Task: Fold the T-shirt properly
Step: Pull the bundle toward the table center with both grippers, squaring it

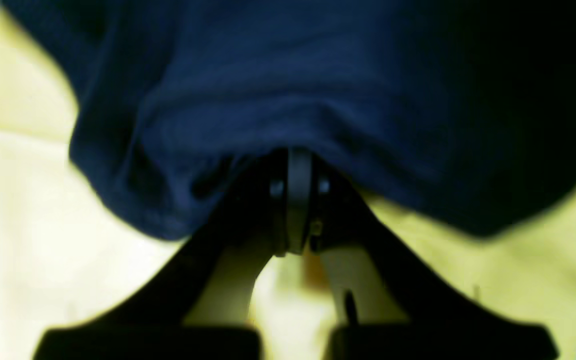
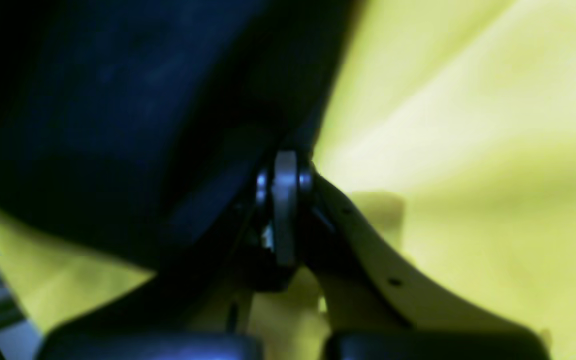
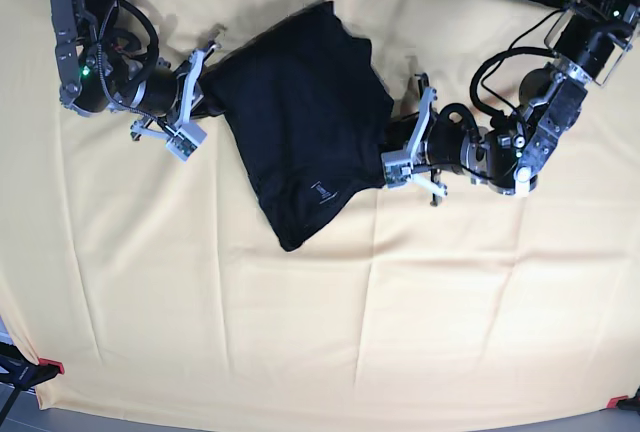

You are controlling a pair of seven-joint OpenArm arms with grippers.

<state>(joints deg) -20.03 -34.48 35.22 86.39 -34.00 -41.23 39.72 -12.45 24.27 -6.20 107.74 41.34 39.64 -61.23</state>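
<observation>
Both sets of fingers, left gripper (image 3: 385, 162) and right gripper (image 3: 205, 82), are clamped on opposite edges of the T-shirt (image 3: 300, 122), seemingly mid-fold; next, carry both edges across together.

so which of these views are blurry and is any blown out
Left wrist: soft focus throughout, the T-shirt reads blue, the tablecloth is washed out at left. Right wrist: blurry, cloth tinted greenish. Base: sharp and evenly lit.
</observation>
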